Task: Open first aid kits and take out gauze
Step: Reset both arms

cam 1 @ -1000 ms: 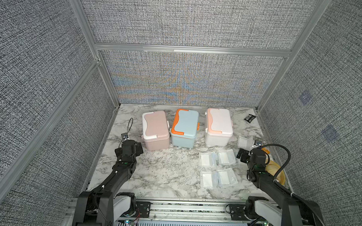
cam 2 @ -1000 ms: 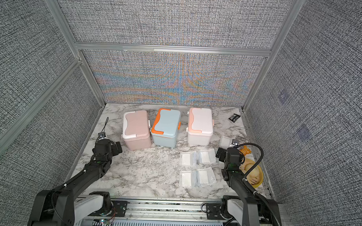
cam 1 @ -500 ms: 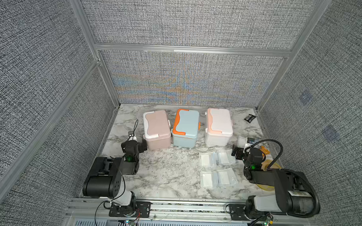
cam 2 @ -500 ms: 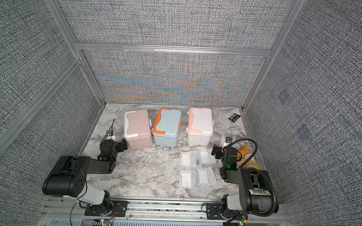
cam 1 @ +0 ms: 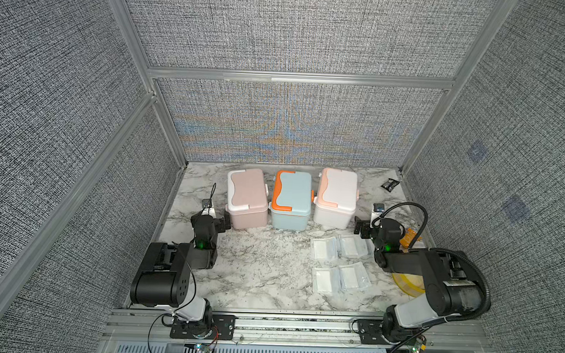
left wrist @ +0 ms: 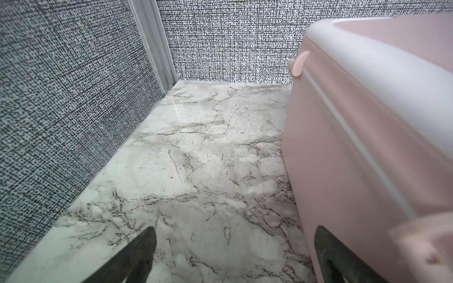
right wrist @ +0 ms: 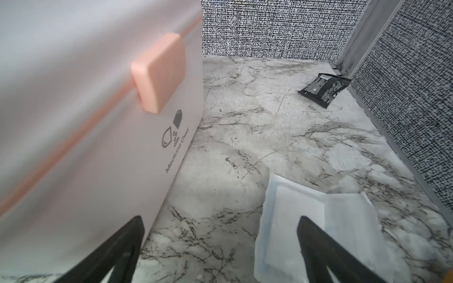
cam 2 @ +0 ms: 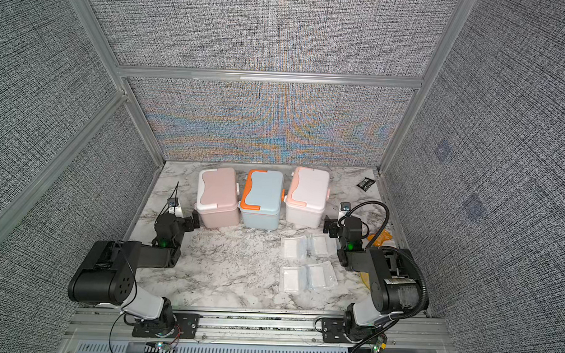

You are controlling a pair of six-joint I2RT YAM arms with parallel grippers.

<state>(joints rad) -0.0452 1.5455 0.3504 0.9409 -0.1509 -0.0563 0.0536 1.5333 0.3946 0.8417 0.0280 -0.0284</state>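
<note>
Both top views show three kits (cam 1: 290, 200) shut at desk (cam 1: 265, 270) rear, four gauze pads (cam 1: 324, 248) out front. Left fingers (left wrist: 139, 252) and right fingers (right wrist: 313, 245) stand wide, empty. Likely finished; next, park arms.

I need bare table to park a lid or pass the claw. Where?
Biggest bare patch: mid-table marble, bordered by left arm, pink kit, blue kit and gauze. Also free: between pink kit and left wall, and between white kit and black packet. Crowded: around the gauze by the right arm; kits stand close together.
</note>
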